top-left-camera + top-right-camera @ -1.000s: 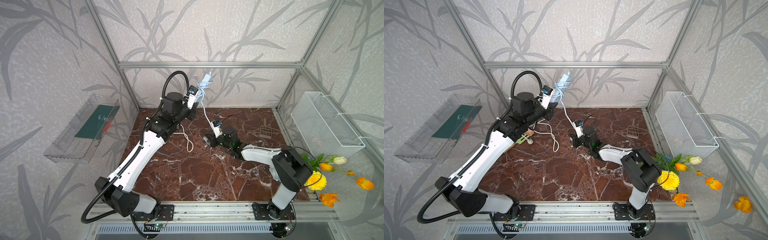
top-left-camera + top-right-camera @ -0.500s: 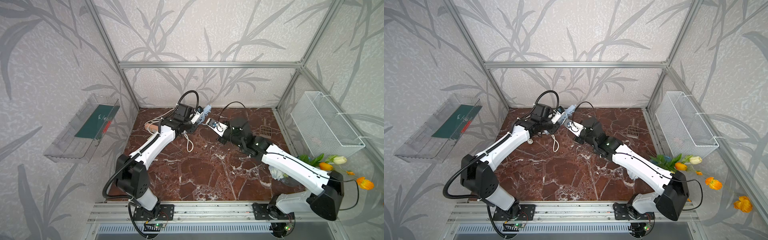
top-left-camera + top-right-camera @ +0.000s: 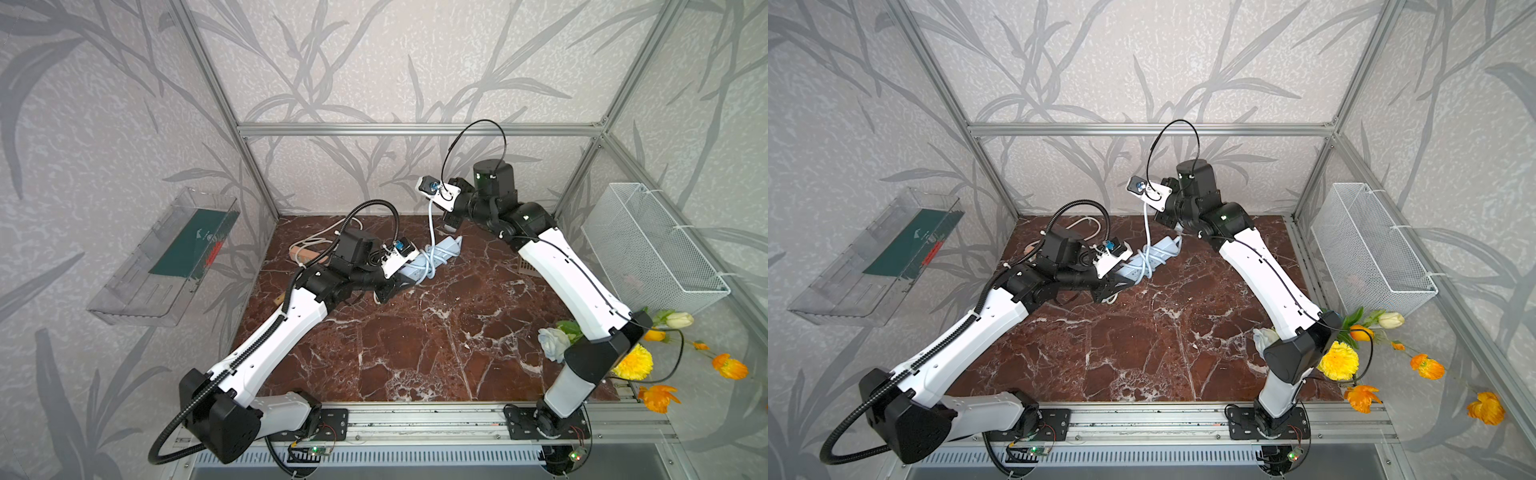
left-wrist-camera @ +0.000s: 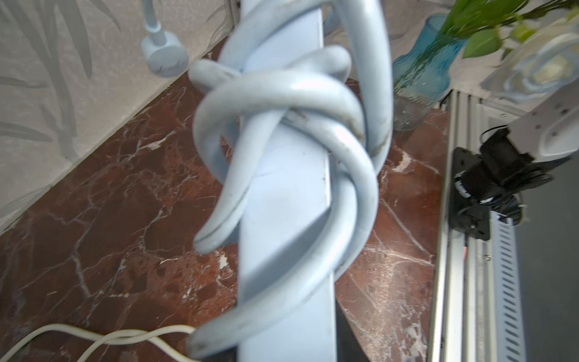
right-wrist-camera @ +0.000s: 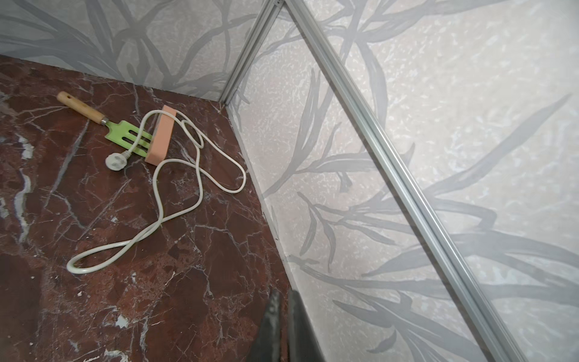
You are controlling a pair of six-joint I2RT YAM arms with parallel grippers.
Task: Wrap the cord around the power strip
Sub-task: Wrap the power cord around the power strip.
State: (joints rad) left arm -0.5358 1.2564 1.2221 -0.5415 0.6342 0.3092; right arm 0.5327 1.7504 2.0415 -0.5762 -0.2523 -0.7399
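Currently the left gripper [image 3: 399, 282] is clenched on one end of the light blue power strip [image 3: 446, 249], the end nearest to the left arm. I see the strip slanting over the back part of the table [image 3: 415, 345]; whether it touches the table I cannot tell. The cord [image 3: 432, 259] is looped several times around the middle of the strip, and the loops cross each other. From there it rises straight to the right gripper [image 3: 449, 220], which hangs above with its fingers [image 5: 282, 313] pressed together on it. The plug [image 4: 163, 53] hangs near the far end.
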